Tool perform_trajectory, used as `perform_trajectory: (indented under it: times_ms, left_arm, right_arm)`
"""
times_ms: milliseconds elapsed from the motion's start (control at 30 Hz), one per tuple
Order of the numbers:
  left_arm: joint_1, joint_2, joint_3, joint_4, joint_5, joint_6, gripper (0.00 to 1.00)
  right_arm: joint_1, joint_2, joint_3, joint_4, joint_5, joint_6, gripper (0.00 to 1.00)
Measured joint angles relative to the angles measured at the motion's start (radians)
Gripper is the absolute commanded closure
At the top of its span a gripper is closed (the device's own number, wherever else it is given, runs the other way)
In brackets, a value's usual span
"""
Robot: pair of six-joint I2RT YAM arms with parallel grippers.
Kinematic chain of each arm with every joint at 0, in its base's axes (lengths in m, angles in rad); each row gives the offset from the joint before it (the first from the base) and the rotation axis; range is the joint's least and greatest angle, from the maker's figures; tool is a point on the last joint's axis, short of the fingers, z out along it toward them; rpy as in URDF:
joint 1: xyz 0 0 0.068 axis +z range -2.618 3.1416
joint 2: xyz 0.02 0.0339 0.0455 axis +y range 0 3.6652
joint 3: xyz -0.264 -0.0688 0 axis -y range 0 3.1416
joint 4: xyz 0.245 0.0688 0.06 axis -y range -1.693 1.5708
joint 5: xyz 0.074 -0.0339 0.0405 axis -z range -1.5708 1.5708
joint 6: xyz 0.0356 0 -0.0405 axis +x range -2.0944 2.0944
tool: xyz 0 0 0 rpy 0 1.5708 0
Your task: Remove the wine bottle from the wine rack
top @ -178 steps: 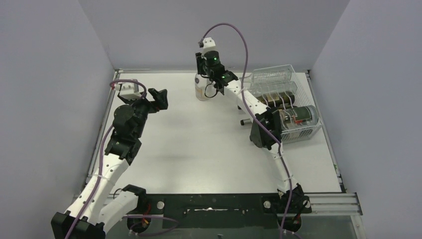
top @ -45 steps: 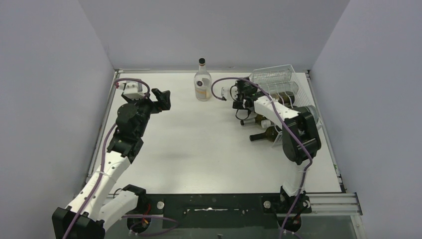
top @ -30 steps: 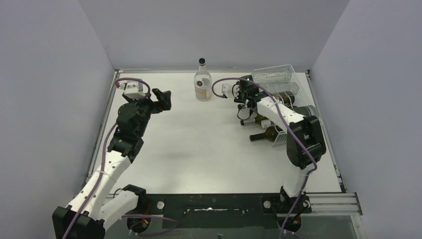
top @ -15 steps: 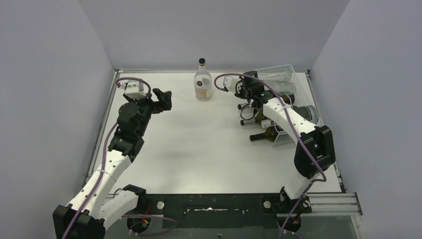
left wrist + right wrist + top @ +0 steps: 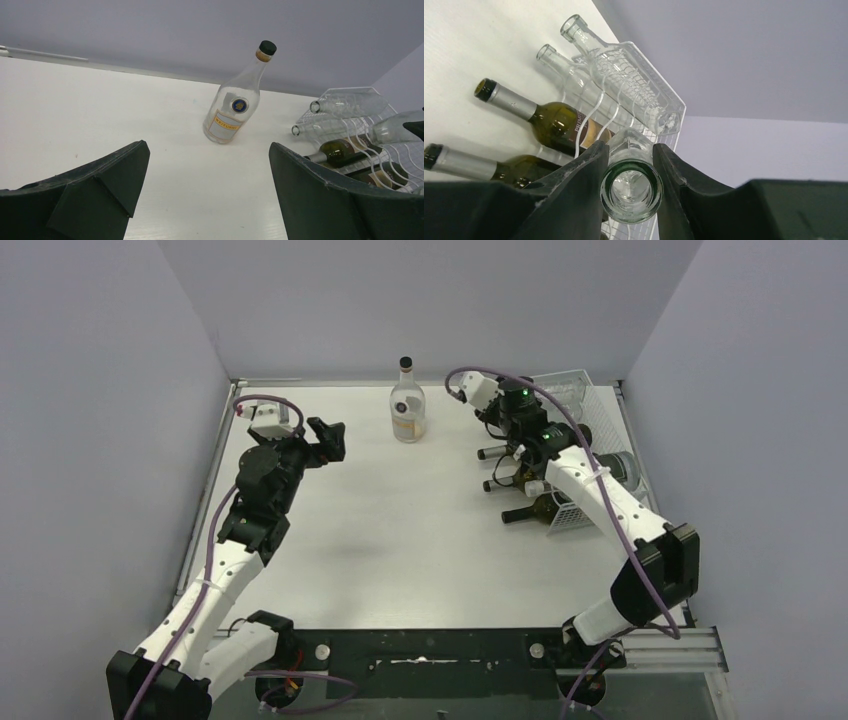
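Note:
The white wire wine rack stands at the far right, holding several lying bottles, clear and dark green. My right gripper is shut on the neck of a clear glass wine bottle. Its open mouth faces the wrist camera between my fingers, and its body points back toward the rack. In the top view the held bottle is tilted above the rack's far end. My left gripper is open and empty at the far left, well away from the rack.
A clear labelled bottle with a black cap stands upright at the back middle; it also shows in the left wrist view. Dark bottle necks stick out of the rack toward the table's middle. Grey walls enclose the table.
My right arm left the upright bottle, reached to the rack and shut on a clear bottle's neck. Over the last second its wrist rose and its elbow swung right. The left arm stayed still.

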Motion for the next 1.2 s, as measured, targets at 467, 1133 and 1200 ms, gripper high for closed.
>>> perform_trajectory:
  times_ms: [467,1133,1200]
  left_arm:
    - [0.001,0.000,0.000,0.000,0.000,0.000,0.07]
    - [0.016,0.000,0.000,-0.001,-0.001,-0.001,0.07]
    - [0.016,0.000,0.000,-0.001,-0.001,-0.001,0.08]
  right_arm:
    - [0.108,-0.077,0.111,-0.094,0.095,0.317,1.00]
    - [0.206,0.214,0.517,-0.152,-0.120,0.808,1.00]
    - [0.220,0.280,0.566,-0.171,-0.124,0.823,1.00]
